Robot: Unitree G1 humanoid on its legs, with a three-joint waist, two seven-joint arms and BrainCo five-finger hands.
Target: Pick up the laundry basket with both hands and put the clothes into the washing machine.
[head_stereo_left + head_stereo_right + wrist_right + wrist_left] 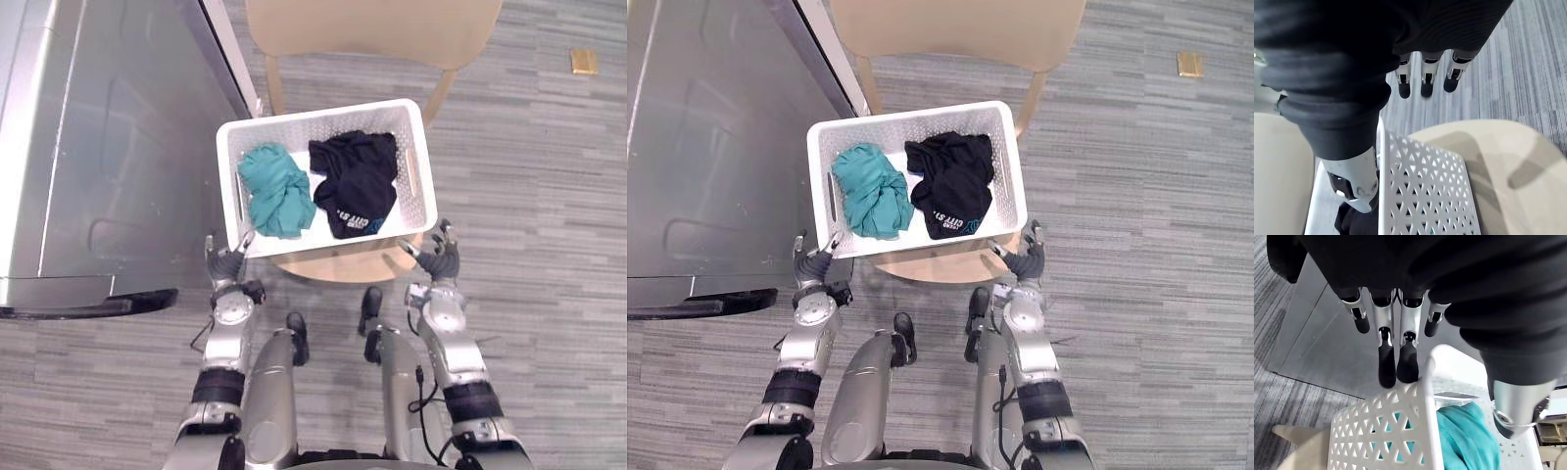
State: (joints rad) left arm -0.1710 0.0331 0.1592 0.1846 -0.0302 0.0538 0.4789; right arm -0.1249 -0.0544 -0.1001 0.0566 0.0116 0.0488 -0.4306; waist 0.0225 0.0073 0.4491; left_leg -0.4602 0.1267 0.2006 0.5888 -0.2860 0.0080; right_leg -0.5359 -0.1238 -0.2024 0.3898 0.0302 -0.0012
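Both robot hands sit at the near corners of the white plastic laundry basket with latticed walls, each open with straight fingers and gripping nothing. The left robot hand is at the basket's near left corner. Its wrist view shows its fingers pointing along the outside of the lattice wall, just beside the rim, and its thumb on the inner side above the crumpled teal cloth. Whether the tips touch the plastic I cannot tell. The right robot hand is at the near right corner in the same way, with its fingers outside the wall, its thumb on the inner side and the rim between them. The basket rests on the seat of a light wooden chair, just beside a large silver-grey appliance on the robot's left. Inside the basket, the teal cloth fills the left half and a black garment with white print the right half, lying side by side. Grey striped carpet floor surrounds the chair.
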